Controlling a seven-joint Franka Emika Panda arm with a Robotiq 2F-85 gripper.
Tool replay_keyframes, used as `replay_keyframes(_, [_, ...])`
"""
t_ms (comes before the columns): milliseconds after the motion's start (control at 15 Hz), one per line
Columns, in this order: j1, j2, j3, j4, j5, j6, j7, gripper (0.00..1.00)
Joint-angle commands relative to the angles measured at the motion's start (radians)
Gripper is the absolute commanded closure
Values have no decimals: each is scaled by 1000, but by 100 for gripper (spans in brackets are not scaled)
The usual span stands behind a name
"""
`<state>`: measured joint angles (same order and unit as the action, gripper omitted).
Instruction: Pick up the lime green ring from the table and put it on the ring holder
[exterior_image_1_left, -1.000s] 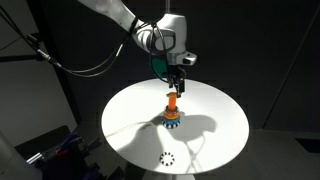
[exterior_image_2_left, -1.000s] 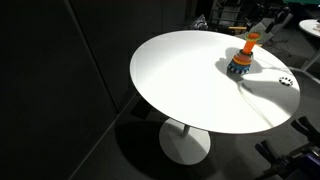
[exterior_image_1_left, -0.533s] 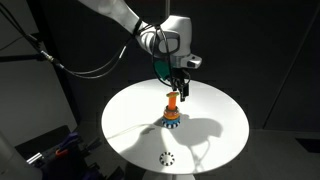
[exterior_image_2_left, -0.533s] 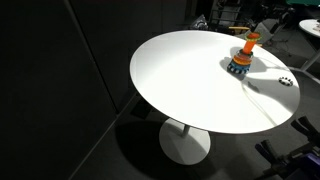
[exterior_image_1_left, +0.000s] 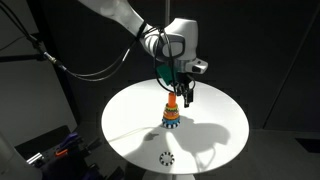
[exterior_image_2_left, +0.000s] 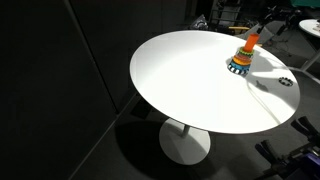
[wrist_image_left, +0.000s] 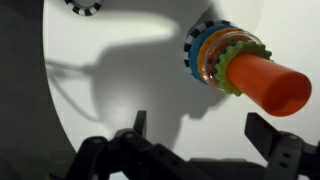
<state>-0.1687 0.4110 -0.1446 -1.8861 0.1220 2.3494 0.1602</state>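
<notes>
Since a second ago our gripper (exterior_image_1_left: 186, 98) has slid sideways off the top of the short orange peg (exterior_image_1_left: 172, 101), jaws wide apart and empty. Nearest, by the front edge of the round white table (exterior_image_1_left: 220, 125), lies a black-and-white dotted ring (exterior_image_1_left: 167, 158); mid-table, the thin lime green ring (wrist_image_left: 245, 48) looks seated on the ring holder (exterior_image_1_left: 172, 118), atop its coloured stack. With a finger just beside that peg, we could clip it while retreating and tip the holder.
</notes>
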Motion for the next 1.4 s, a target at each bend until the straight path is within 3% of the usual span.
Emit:
replay_keyframes(0, [-16,15,-2,31,13,-38,-12,0])
replay_keyframes(733, [-37,-24,5,15,13,-192,-109,0])
replay_keyframes(1333, [6,-156,4,-65,-48,-347,-144,0])
